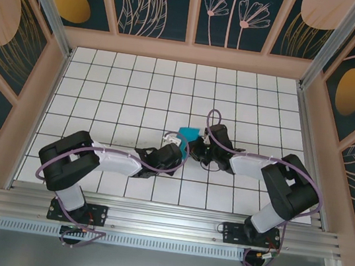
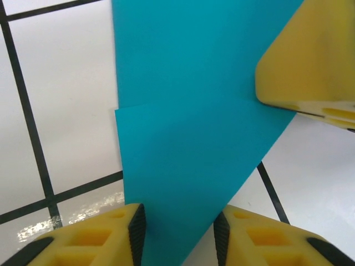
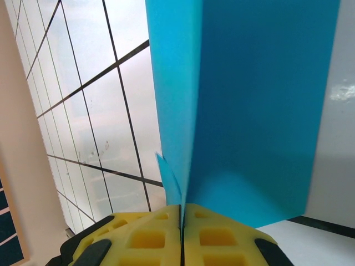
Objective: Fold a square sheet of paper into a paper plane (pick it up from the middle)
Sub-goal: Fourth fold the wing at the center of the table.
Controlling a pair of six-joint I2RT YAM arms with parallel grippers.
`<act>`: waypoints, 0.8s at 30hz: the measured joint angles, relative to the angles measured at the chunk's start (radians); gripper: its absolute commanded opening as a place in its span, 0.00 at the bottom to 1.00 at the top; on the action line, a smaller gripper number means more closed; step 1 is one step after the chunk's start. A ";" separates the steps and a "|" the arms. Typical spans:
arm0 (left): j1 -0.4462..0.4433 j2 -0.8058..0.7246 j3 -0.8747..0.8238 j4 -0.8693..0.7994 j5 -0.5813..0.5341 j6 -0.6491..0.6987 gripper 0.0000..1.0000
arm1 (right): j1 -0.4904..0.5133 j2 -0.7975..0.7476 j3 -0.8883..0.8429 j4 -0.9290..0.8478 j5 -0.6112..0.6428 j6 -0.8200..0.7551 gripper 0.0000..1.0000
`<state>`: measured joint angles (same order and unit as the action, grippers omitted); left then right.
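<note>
The square sheet of paper is teal-blue and folded into layers, held up off the tiled floor between the two grippers. My right gripper is shut on its folded edge, and the sheet stands upright from the jaws with a small flap at the left. My left gripper stands open with its black pads apart, and a pointed part of the sheet lies between them, close to the left pad. The right gripper's yellow finger shows at that view's upper right. The paper plane is this folded sheet.
White tiled floor with dark grout lines spreads around both arms. Patterned walls enclose it at the back and sides. The left gripper and right gripper meet near the middle.
</note>
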<state>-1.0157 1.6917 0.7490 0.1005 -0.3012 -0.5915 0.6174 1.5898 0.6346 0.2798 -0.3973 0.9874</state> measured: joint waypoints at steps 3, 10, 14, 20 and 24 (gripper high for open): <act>0.000 0.000 0.000 0.000 -0.010 0.001 0.33 | 0.000 0.000 0.000 -0.002 0.000 0.000 0.08; -0.002 0.000 0.000 0.000 -0.026 0.005 0.27 | 0.000 0.000 0.005 -0.025 0.000 -0.001 0.08; -0.002 0.000 0.000 -0.001 -0.036 0.014 0.20 | 0.001 -0.004 0.018 -0.045 0.000 -0.005 0.10; -0.002 0.000 0.000 -0.003 -0.048 0.016 0.13 | 0.005 -0.021 0.035 -0.079 0.002 -0.018 0.17; -0.002 -0.002 -0.012 0.001 -0.048 0.011 0.09 | 0.005 -0.037 0.047 -0.115 0.011 -0.046 0.25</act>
<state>-1.0176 1.6894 0.7368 0.1017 -0.3489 -0.5800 0.6220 1.5524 0.6811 0.1646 -0.3866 0.9413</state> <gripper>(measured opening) 0.107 0.217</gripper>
